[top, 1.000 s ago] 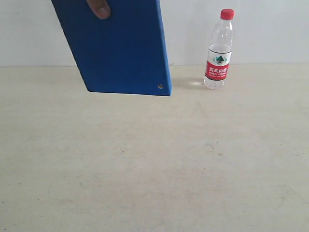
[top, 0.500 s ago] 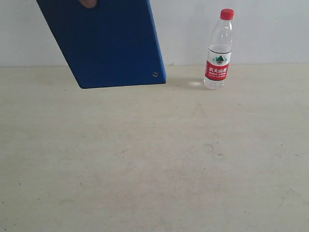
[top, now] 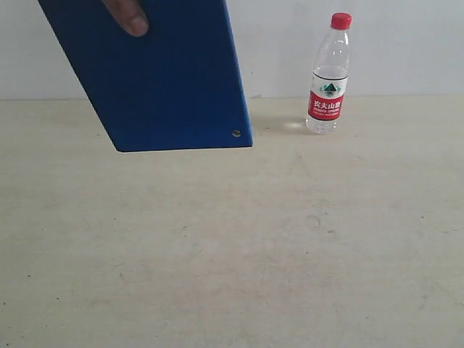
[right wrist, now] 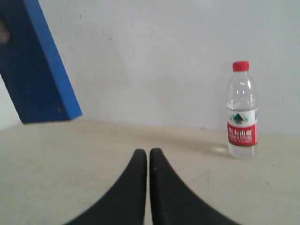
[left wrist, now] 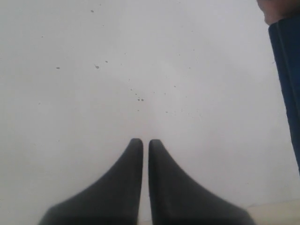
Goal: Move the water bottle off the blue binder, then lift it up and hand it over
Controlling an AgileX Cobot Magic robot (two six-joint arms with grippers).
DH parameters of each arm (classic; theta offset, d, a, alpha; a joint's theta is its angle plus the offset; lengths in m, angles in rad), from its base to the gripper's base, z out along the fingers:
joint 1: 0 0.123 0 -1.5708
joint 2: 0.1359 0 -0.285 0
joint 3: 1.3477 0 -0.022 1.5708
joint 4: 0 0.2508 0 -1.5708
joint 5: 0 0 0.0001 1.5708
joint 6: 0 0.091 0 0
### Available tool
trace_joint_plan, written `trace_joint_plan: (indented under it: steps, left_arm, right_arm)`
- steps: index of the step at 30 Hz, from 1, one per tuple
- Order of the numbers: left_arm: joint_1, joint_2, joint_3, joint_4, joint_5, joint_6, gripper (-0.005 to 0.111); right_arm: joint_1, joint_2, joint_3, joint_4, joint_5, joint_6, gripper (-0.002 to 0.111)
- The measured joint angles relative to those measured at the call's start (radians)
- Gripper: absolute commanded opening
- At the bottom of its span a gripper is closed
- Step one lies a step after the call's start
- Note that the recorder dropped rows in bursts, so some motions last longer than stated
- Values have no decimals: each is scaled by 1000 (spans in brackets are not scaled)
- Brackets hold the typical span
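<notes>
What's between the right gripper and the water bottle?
Nothing but bare table; the right wrist view shows it. The blue binder is held up, clear of that stretch.

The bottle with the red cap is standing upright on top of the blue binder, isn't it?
Not quite. The water bottle with the red cap does stand upright, but on the table, not on the blue binder. The exterior view shows the binder tilted up in the air to the bottle's left, apart from it.
</notes>
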Motion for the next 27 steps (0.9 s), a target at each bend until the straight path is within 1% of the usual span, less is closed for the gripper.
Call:
trace_joint_plan:
  steps: [4,6,12,14,15,17,20,21,22,23,25,27]
  left_arm:
    - [0,0,0,0,0,-38,4]
    - [0,0,0,0,0,-54,4]
    - [0,0,0,2,0,-90,4]
    - [0,0,0,2,0,-81,4]
    - [2,-3,0,2,0,-67,4]
    - [2,-7,0,0,0,-58,4]
    - [2,-7,0,-5,0,-56,4]
    - [2,-7,0,-5,0,-54,4]
    - [2,-7,0,-13,0,-52,4]
    - [2,-7,0,-29,5,-52,4]
    - [2,-7,0,-61,34,-52,4]
    - [2,-7,0,-63,116,-52,4]
  right_arm:
    - [0,2,2,16,141,26,0]
    - [0,4,7,24,175,42,0]
    - [0,-14,8,32,187,53,0]
    - [-57,-97,8,39,195,53,0]
    - [-112,-109,8,40,179,55,0]
    - [-228,-110,8,40,147,55,0]
    - [-340,-113,8,40,123,55,0]
    - [-395,-113,8,40,123,55,0]
    - [-415,-113,8,40,123,55,0]
    - [-458,-113,8,40,123,55,0]
    - [-473,-113,8,40,123,55,0]
    - [-473,-113,8,43,121,55,0]
